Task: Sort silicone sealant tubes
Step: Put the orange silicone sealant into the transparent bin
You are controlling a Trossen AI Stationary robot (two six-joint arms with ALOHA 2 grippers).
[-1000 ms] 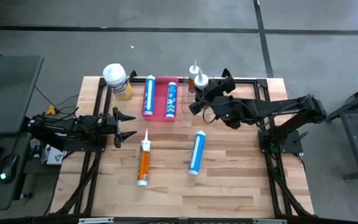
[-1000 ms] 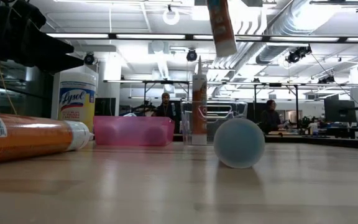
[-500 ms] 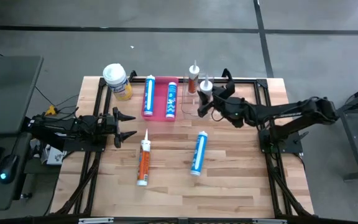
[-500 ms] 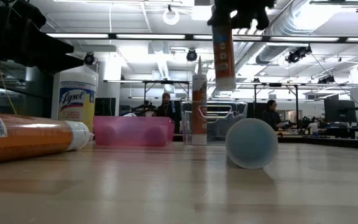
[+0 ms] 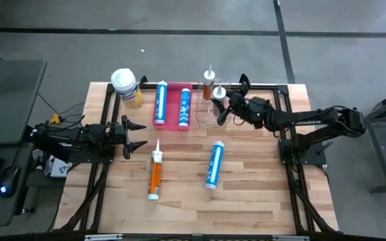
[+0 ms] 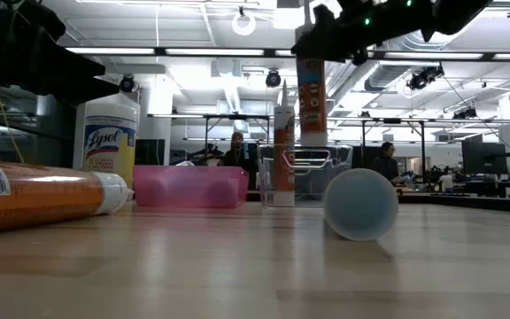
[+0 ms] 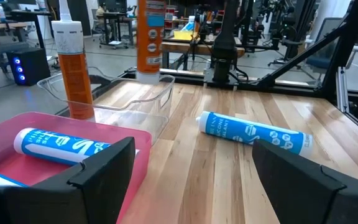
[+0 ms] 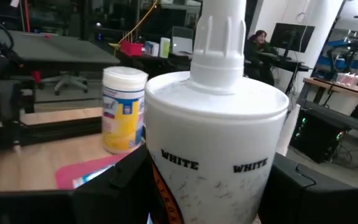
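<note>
Right gripper (image 5: 228, 107): clamped on orange tube (image 5: 219, 98), now lowered upright over clear bin (image 5: 208, 114), beside first orange tube (image 5: 208, 82).
Left gripper (image 5: 134, 136): parked, jaws spread, empty.
Meaning: drop-in imminent.

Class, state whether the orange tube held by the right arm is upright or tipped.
Upright: the held orange tube hangs vertically, its nozzle up, in the right gripper over the clear bin.

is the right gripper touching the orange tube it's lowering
Touching. In the right wrist view the fingers press both sides of the upright orange tube; the low view shows the right gripper clamped on its top, above the clear bin.
</note>
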